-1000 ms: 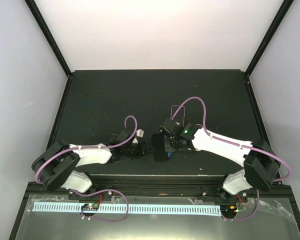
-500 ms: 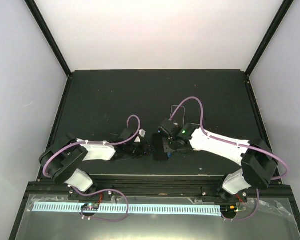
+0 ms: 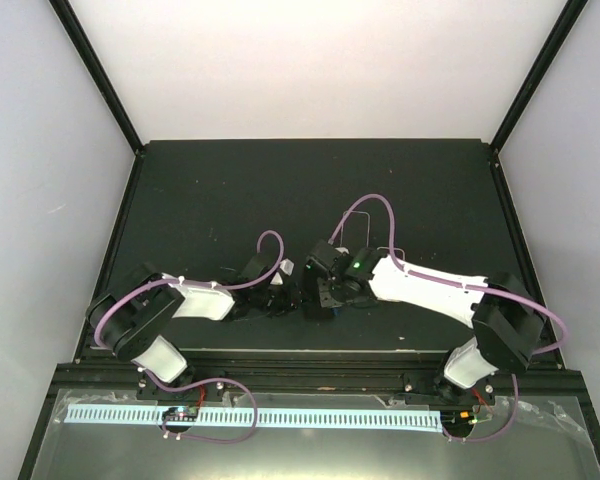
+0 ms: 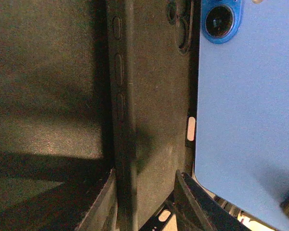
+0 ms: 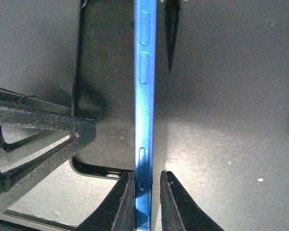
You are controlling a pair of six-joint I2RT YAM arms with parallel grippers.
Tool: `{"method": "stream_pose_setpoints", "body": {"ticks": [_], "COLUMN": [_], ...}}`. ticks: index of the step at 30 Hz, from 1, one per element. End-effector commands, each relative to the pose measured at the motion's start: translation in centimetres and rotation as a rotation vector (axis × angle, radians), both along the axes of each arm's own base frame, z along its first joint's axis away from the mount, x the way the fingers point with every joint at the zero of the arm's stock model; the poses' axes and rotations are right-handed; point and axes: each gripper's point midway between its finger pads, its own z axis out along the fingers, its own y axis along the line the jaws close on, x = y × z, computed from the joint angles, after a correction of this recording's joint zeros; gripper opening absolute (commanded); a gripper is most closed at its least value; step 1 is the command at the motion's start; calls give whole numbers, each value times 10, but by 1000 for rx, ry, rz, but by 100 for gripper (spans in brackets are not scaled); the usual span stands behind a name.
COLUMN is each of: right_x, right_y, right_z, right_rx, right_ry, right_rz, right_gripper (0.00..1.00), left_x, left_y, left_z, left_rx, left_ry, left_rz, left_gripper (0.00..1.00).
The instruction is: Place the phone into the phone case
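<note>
The blue phone stands on its long edge between my right gripper's fingers, which are shut on it. In the left wrist view the phone's back and lens face the black phone case, which lies flat on the table beside it, as the right wrist view also shows. My left gripper straddles the case's near side wall, jaws a little apart, one finger outside and the other on the case floor. From above, both grippers meet at the table's front centre, left and right.
A thin wire frame lies on the black table behind the right gripper. The table's front rail runs under both arms. Purple cables loop above both wrists.
My left gripper has moved right, up to the case. My right gripper has shifted left with the phone in it.
</note>
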Motion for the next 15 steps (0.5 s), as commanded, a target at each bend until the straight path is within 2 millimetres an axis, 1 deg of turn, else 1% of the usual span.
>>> {"method": "stream_pose_setpoints", "body": {"ticks": [1,6,10,15], "right_x": [-7,-5,-2,-2], "right_y": [13,30,35,53], "right_z": [-8,-11,-18,-25], "right_rx": [12,75,87,145], "right_ry": [37,51,50,75], "right_rz": [3,1,-10,15], "right_gripper": [21,22,22,28], "left_x": [3,-2,-5,-7], "left_y": [-8,-11,-7,2], "left_z": [9,10,11,15], "left_rx": [-38,-51,-56,-50], "left_ry": [-16,-6,-1,-12], "left_rz": [-8,-15,-2,30], "left_gripper": [33,30,30,30]}}
